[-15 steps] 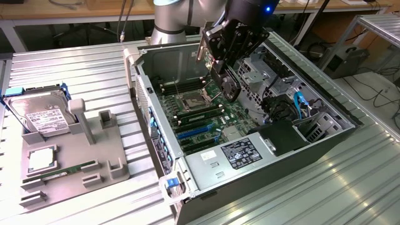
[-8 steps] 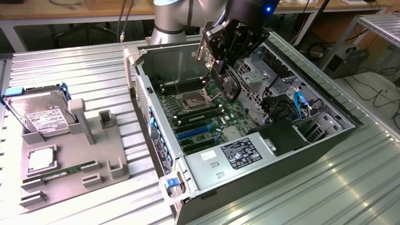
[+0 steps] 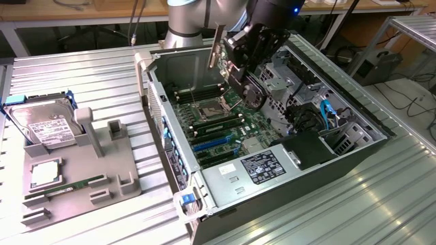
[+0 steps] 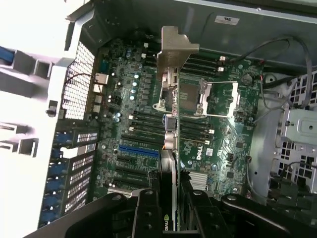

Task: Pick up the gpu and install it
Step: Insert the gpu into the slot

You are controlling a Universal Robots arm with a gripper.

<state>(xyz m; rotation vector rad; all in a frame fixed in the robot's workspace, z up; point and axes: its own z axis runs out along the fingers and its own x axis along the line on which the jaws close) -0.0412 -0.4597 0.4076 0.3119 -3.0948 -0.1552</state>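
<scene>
The gpu [image 3: 217, 47] hangs upright over the open computer case [image 3: 170, 153], its silvery bracket strip facing the exterior view's left. My gripper [image 3: 238, 64] is shut on the card's dark body. In the wrist view the gpu [image 4: 170, 124] is seen edge-on, with the bracket at its far end, and it runs back between my black fingers [image 4: 147, 201] of the gripper [image 4: 170, 203]. It hovers above the motherboard [image 4: 218, 144], over the processor socket and memory slots. The blue expansion slots [image 4: 138, 149] lie just beside it.
A grey parts holder [image 3: 102, 168] on the slatted table at the exterior view's left carries a silver hard drive [image 3: 44, 122], a processor [image 3: 44, 174] and a green memory stick [image 3: 68, 186]. Inside the case are the power supply [image 3: 262, 166], drive cages [image 3: 286, 76] and cables [image 3: 325, 113].
</scene>
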